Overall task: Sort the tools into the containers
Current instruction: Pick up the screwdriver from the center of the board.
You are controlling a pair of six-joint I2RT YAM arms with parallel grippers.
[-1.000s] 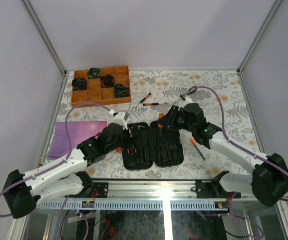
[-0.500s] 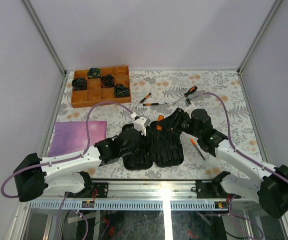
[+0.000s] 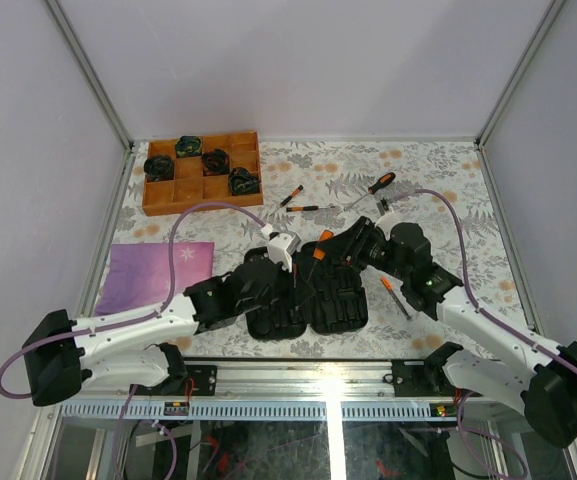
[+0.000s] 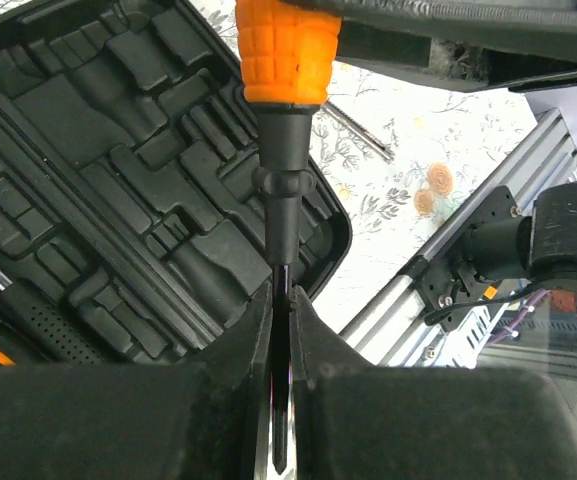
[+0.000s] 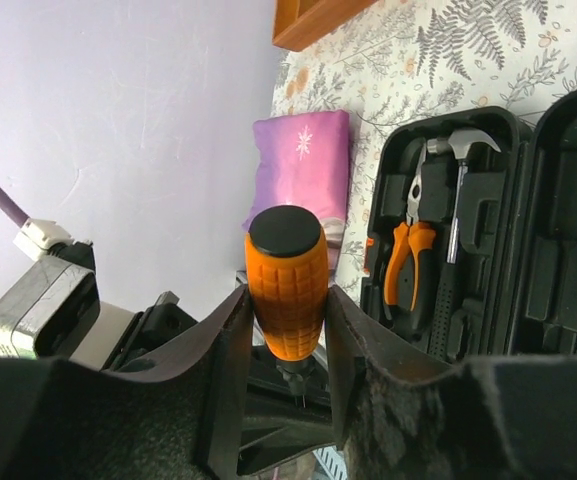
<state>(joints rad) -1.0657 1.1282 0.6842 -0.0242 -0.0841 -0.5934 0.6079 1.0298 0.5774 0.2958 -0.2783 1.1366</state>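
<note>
The left gripper [image 4: 281, 305] is pinched tight on the dark shaft of an orange-handled screwdriver [image 4: 286, 60], while the right gripper [image 5: 286, 300] clasps the same tool by its handle, holding it over the open black tool case [image 4: 88, 130]. The case lies at the middle of the table's [image 3: 468, 170] near edge, with a hammer [image 5: 456, 200] and orange-handled pliers [image 5: 404, 255] slotted in its left half.

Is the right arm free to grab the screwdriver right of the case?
Probably not: the right gripper is shut on the orange-handled screwdriver, shared with the left gripper. The loose screwdriver lies uncovered.
</note>
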